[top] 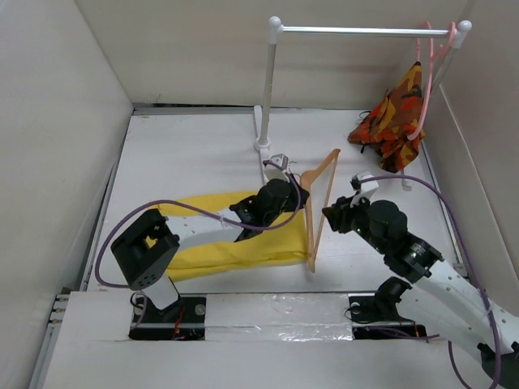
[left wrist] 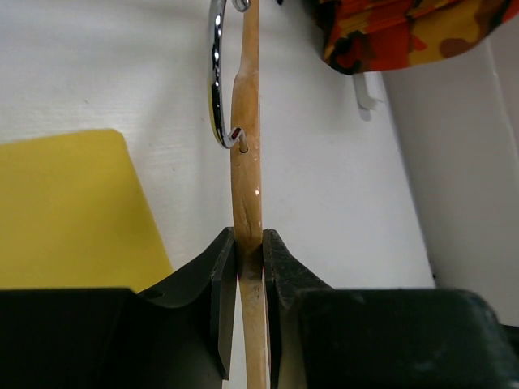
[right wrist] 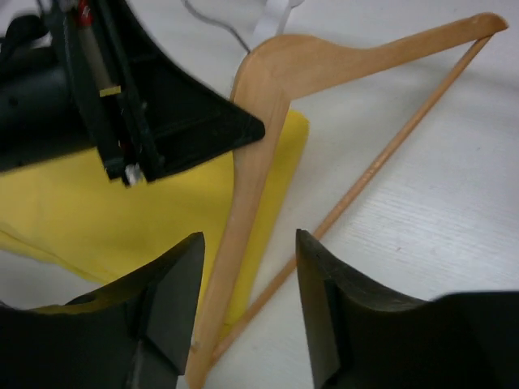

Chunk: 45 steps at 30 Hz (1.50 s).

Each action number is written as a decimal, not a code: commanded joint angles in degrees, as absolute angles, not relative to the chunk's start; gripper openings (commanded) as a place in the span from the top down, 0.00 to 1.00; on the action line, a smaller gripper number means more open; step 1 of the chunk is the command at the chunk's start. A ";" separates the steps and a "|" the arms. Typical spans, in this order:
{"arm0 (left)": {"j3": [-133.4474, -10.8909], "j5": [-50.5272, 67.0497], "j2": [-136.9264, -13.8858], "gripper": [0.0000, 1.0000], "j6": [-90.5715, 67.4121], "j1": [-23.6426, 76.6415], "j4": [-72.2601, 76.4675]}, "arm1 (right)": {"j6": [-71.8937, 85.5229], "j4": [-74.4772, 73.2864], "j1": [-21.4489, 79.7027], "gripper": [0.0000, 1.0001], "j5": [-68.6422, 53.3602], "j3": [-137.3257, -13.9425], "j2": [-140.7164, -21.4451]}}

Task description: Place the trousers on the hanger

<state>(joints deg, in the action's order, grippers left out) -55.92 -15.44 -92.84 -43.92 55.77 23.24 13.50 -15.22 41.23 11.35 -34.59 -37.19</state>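
The yellow trousers (top: pixel 235 243) lie folded flat on the table in front of the left arm, also seen in the left wrist view (left wrist: pixel 73 211) and the right wrist view (right wrist: pixel 122 219). The tan wooden hanger (top: pixel 320 203) stands tilted on its lower corner at the trousers' right end. My left gripper (top: pixel 293 185) is shut on the hanger's lower arm just below the metal hook (left wrist: pixel 216 81). My right gripper (top: pixel 331 212) is open and empty just right of the hanger, its jaws pointing towards the hanger's lower arm (right wrist: pixel 235 267) without touching.
A white clothes rail (top: pixel 365 32) stands at the back. An orange-red patterned garment (top: pixel 393 121) hangs from a thin pink hanger (top: pixel 428 57) at its right end, near the right wall. Walls enclose the table on three sides.
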 commanded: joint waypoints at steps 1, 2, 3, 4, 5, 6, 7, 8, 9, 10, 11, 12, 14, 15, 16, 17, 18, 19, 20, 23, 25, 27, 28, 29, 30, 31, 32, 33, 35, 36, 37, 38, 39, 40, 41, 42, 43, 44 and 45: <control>-51.16 -17.48 -89.04 1.00 -51.49 58.79 35.41 | 14.41 -14.69 38.16 0.66 3.81 -32.79 -36.82; -48.54 -18.80 -88.60 1.00 -52.63 59.67 36.38 | 14.50 -14.33 37.36 0.82 2.47 -32.35 -37.44; -47.12 -19.85 -88.42 1.00 -53.78 61.07 38.74 | 14.68 -14.07 36.57 1.00 1.24 -31.82 -38.14; -45.72 -21.17 -88.50 1.00 -56.31 61.08 39.72 | 14.85 -13.54 35.52 1.00 -0.34 -31.47 -38.93; -43.35 -21.88 -88.33 1.00 -57.47 61.95 40.51 | 15.03 -13.10 34.99 1.00 -1.92 -31.12 -40.68; -42.37 -22.75 -88.16 1.00 -58.35 62.92 41.56 | 15.46 -12.31 34.98 1.00 -2.98 -30.07 -41.48; -41.41 -25.63 -87.98 1.00 -59.84 63.54 41.66 | 15.56 -9.87 34.28 1.00 -4.82 -29.45 -42.18; -39.57 -27.32 -87.37 1.00 -60.55 64.15 41.83 | 15.64 -8.63 33.58 1.00 -5.27 -28.75 -42.80; -38.77 -28.90 -87.10 1.00 -61.17 64.68 41.92 | 16.17 -7.40 33.57 1.00 -5.19 -28.13 -43.93; -37.89 -31.09 -86.84 1.00 -61.61 65.38 41.84 | 16.69 -6.25 32.70 1.00 -5.10 -26.82 -44.47; -36.92 -32.07 -86.66 1.00 -62.22 65.39 41.66 | 16.87 -3.54 31.74 1.00 -5.62 -26.20 -45.17; -36.57 -33.12 -86.57 1.00 -62.66 65.91 40.35 | 17.22 -1.86 31.21 0.98 -6.32 -25.58 -47.00; -35.34 -34.98 -86.75 1.00 -63.63 65.92 39.55 | 17.49 2.69 30.51 0.92 -8.43 -24.70 -49.82; -34.90 -35.15 -86.84 1.00 -64.33 65.92 39.55 | 17.58 3.86 30.50 0.80 -9.22 -24.61 -51.57; -34.46 -35.77 -86.92 1.00 -64.60 65.92 39.29 | 17.67 5.00 30.50 0.72 -10.79 -24.78 -55.42; -33.76 -36.12 -87.01 1.00 -64.95 65.92 39.03 | 17.49 6.40 30.50 0.63 -11.51 -25.57 -57.55; -33.40 -36.38 -87.01 1.00 -65.30 65.92 38.94 | 17.32 7.29 30.50 0.52 -11.95 -25.92 -59.57; -33.14 -37.08 -87.10 1.00 -65.48 65.92 38.85 | 17.49 8.69 30.50 0.49 -12.48 -26.10 -63.68; -32.70 -37.18 -87.10 1.00 -65.57 65.92 38.67 | 17.84 11.40 30.50 0.48 -12.39 -26.28 -65.55; -32.61 -38.58 -86.75 1.00 -65.39 65.92 37.27 | 19.07 16.77 30.50 0.46 -13.62 -26.98 -72.39; -32.35 -39.55 -86.57 1.00 -65.30 65.92 36.56 | 19.86 18.45 30.50 0.43 -14.06 -28.12 -75.57; -31.91 -39.90 -86.22 1.00 -65.04 65.92 36.21 | 20.56 21.17 30.50 0.40 -15.73 -28.65 -79.70; -31.82 -39.90 -86.22 1.00 -64.78 65.92 36.12 | 20.83 21.96 30.50 0.40 -16.34 -28.83 -80.85; -31.90 -39.82 -86.39 1.00 -64.43 65.92 35.86 | 21.00 23.97 30.50 0.39 -17.48 -28.74 -81.82; -31.90 -39.99 -86.57 1.00 -64.34 65.92 35.34 | 21.61 24.86 30.50 0.39 -17.84 -28.65 -83.57; -31.82 -40.16 -86.57 1.00 -64.42 65.92 35.33 | 21.88 25.48 30.50 0.39 -18.02 -28.30 -84.19; -31.47 -39.99 -86.75 1.00 -64.51 65.92 35.42 | 22.06 26.53 30.50 0.39 -18.10 -28.30 -84.90; -31.29 -40.08 -86.84 1.00 -64.69 65.92 35.25 | 22.41 26.98 30.50 0.40 -18.11 -28.21 -86.12; -31.11 -40.60 -86.66 1.00 -64.51 65.92 34.98 | 22.76 28.90 30.50 0.43 -19.15 -27.69 -87.18; -31.03 -40.87 -86.57 1.00 -64.34 65.92 34.37 | 23.29 29.70 29.71 0.64 -19.86 -27.51 -87.62; -31.03 -41.48 -86.40 1.00 -64.16 65.92 33.93 | 23.73 31.53 28.92 0.77 -20.65 -27.16 -87.80; -31.20 -42.01 -85.96 1.00 -63.90 65.92 33.40 | 24.34 32.51 28.39 0.89 -21.79 -26.11 -87.37; -31.29 -42.45 -85.70 1.00 -63.55 65.92 32.35 | 25.13 33.48 28.39 1.00 -22.23 -25.49 -86.67; -31.38 -43.23 -85.35 1.00 -62.41 65.92 32.08 | 25.31 33.83 26.91 1.00 -22.32 -24.97 -85.62; -31.29 -43.50 -84.73 1.00 -61.79 65.92 31.82 | 25.23 33.05 26.37 1.00 -22.15 -24.53 -82.73; -31.20 -43.59 -84.38 1.00 -61.09 65.92 31.73 | 24.53 32.00 25.85 1.00 -21.89 -23.91 -80.97; -31.03 -44.12 -83.94 1.00 -60.04 65.92 31.73 | 24.00 30.86 25.23 1.00 -21.54 -23.65 -79.21; -30.50 -44.21 -83.15 1.00 -59.77 65.92 31.64 | 23.47 27.98 23.92 1.00 -20.84 -23.38 -75.62; -30.15 -44.21 -82.80 1.00 -59.50 65.31 31.47 | 22.34 26.30 23.12 1.00 -20.74 -22.86 -73.76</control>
